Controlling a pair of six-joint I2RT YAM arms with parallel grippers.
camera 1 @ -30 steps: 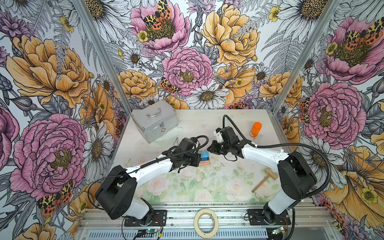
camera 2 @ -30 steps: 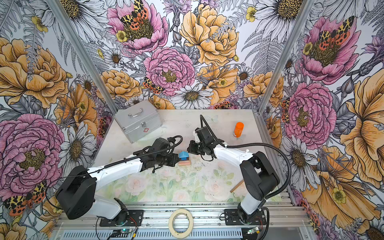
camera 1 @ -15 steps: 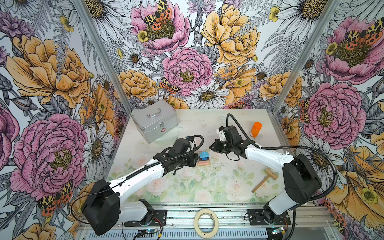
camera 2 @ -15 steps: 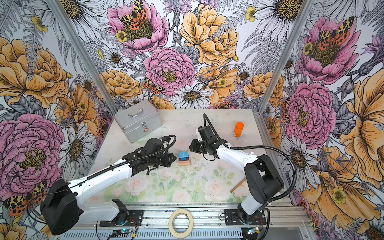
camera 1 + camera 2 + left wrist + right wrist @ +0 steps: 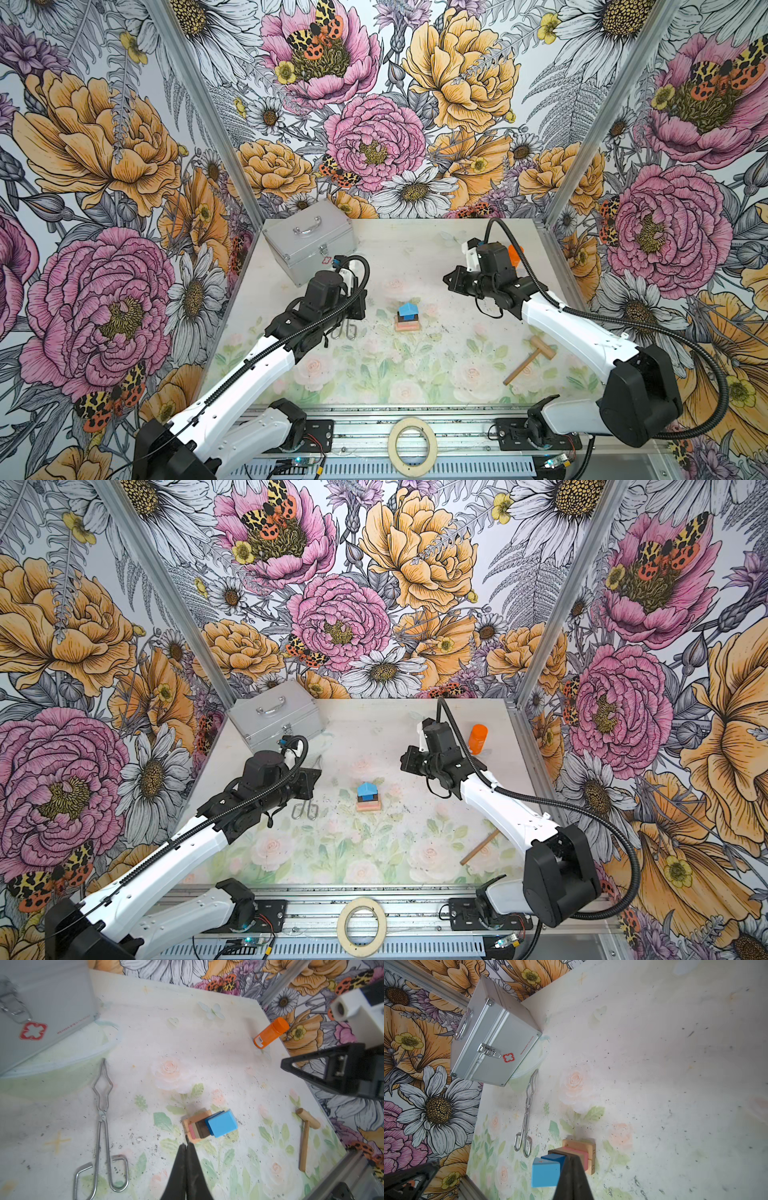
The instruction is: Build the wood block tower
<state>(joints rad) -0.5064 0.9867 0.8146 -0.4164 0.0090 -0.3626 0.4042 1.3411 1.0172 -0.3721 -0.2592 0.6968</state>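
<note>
The left gripper point(image 5: 186, 1148) has its jaws pressed together, empty. The wood block tower point(image 5: 407, 318) stands upright between both arms, in the middle, touching neither. The right gripper point(image 5: 451, 281) is also closed and empty; neither looks clearly nearer.

Closed left gripper point(image 5: 186, 1147) near the wood block tower point(image 5: 217, 1124), silver tongs point(image 5: 101, 1114) aside.
</note>
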